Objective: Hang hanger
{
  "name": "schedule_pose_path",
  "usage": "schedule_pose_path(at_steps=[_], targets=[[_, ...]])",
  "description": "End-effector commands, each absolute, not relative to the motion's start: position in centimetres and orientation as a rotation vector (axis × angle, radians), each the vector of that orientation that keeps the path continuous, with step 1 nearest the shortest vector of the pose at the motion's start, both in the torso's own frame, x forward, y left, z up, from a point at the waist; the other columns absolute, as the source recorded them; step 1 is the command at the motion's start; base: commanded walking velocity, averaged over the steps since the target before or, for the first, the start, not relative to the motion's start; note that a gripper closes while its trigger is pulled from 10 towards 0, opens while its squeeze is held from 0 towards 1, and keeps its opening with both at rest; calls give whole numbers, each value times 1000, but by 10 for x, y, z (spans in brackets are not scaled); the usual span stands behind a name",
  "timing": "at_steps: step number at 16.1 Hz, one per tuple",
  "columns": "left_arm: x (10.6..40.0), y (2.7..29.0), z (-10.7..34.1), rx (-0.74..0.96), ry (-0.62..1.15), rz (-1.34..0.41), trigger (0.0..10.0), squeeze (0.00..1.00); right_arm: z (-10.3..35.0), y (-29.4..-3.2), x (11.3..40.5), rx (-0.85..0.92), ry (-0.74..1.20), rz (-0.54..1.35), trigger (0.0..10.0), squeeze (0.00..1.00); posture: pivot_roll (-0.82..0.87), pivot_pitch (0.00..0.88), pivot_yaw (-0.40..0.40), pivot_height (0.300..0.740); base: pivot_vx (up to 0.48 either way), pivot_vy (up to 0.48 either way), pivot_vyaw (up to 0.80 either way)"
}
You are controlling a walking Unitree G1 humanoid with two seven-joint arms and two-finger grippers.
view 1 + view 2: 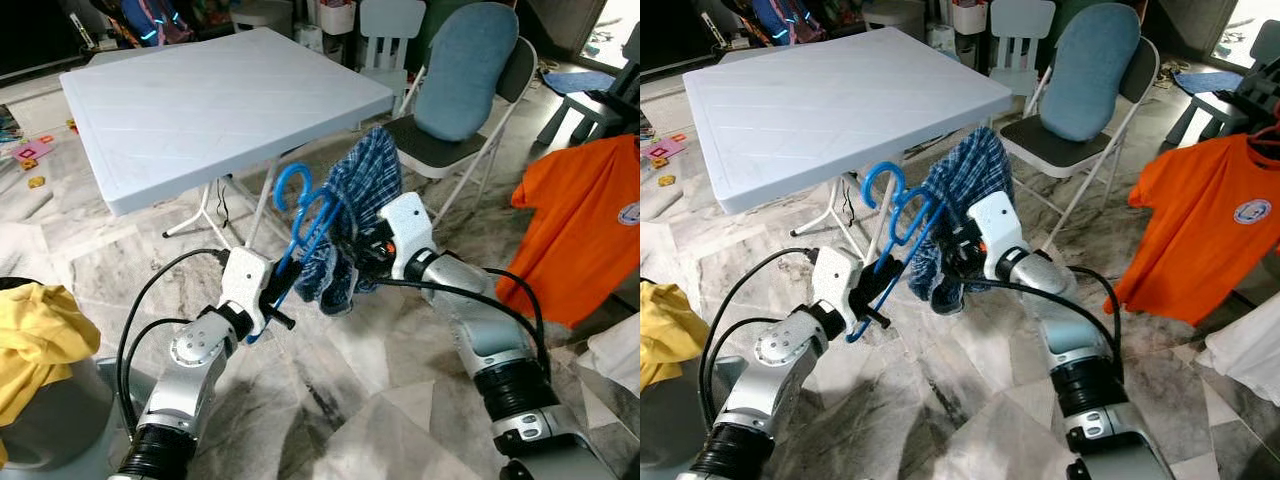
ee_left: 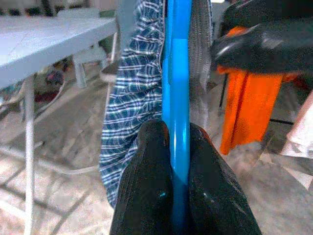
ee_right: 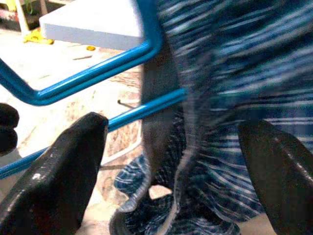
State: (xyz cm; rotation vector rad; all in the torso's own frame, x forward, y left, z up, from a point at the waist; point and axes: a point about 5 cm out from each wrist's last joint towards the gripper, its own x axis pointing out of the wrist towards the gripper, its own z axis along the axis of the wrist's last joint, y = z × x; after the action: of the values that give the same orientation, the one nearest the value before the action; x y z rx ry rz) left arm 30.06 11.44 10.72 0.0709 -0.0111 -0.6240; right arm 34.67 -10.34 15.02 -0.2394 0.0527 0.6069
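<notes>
A blue hanger (image 1: pixel 300 215) stands up in front of me over the marble floor, hook uppermost. My left gripper (image 1: pixel 278 290) is shut on its lower bar; in the left wrist view both black fingers (image 2: pixel 155 161) pinch the blue bar (image 2: pixel 177 73). A blue plaid garment (image 1: pixel 362 190) is draped over the hanger's right side and hangs down. My right gripper (image 1: pixel 355 250) is at the garment, open; in the right wrist view its fingers (image 3: pixel 63 176) stand wide apart with the plaid cloth (image 3: pixel 234 98) between them.
A white folding table (image 1: pixel 200 100) stands just behind the hanger. A folding chair with a blue cushion (image 1: pixel 465 70) is at the back right. An orange T-shirt (image 1: pixel 585 220) hangs at the right. Yellow cloth (image 1: pixel 35 340) lies in a grey bin at my left.
</notes>
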Motion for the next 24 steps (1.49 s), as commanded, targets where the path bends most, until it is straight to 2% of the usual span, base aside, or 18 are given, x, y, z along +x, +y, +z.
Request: schedule_pose_path(at_steps=[1, 2, 3, 5, 13, 18, 24], targets=[[299, 110, 119, 91, -60, -656, 0, 0, 149, -101, 349, -289, 48, 587, 10000, 0, -163, 23, 10, 740, 0, 0, 0], [298, 109, 122, 96, -69, -664, 0, 0, 148, -102, 351, -297, 51, 564, 10000, 0, -162, 23, 9, 740, 0, 0, 0], [296, 108, 124, 95, -76, -670, 0, 0, 148, -105, 355, -281, 54, 520, 8863, 0, -159, 23, 7, 740, 0, 0, 0], [291, 107, 126, 81, -85, -681, 0, 0, 149, -111, 362, -294, 43, 448, 0, 0, -152, 24, 5, 740, 0, 0, 0], [284, 112, 124, 92, -61, -680, 0, 0, 160, -143, 376, -275, 4, 330, 0, 0, -151, 25, 9, 740, 0, 0, 0], [284, 111, 125, 100, -61, -691, 0, 0, 157, -142, 376, -249, 4, 347, 0, 0, -149, 21, 9, 740, 0, 0, 0], [282, 110, 125, 108, -65, -707, 0, 0, 163, -150, 382, -146, -9, 263, 0, 0, -145, 14, 7, 740, 0, 0, 0]])
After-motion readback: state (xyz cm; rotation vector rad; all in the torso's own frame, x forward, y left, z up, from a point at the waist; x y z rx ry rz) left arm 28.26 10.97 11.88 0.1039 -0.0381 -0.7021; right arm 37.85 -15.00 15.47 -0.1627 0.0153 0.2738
